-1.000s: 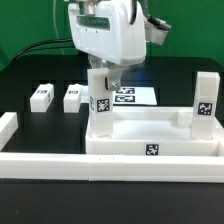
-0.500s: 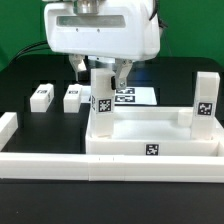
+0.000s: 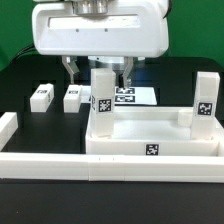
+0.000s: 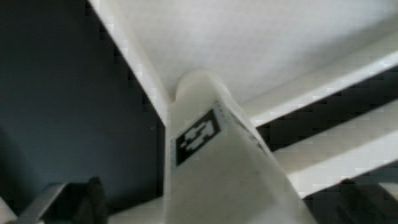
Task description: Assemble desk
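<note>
The white desk slab [image 3: 150, 131] lies just behind the front rail, its tagged rim facing the camera. One tagged white leg [image 3: 102, 97] stands upright at its left corner and another leg [image 3: 205, 96] at its right corner. My gripper [image 3: 98, 72] hangs just above the left leg, open, with dark fingers [image 3: 71, 68] on either side of the leg's top. In the wrist view the leg [image 4: 217, 140] rises between the fingers [image 4: 71, 200] with gaps on both sides; my gripper [image 4: 217, 205] holds nothing.
Two loose white legs [image 3: 41, 95] [image 3: 72, 96] lie on the black table at the exterior view's left. The marker board [image 3: 138, 96] lies behind the slab. Long white rails run along the front [image 3: 50, 166] and left [image 3: 8, 127].
My gripper has let go of the left leg and opened. The leg stays upright on the slab.
</note>
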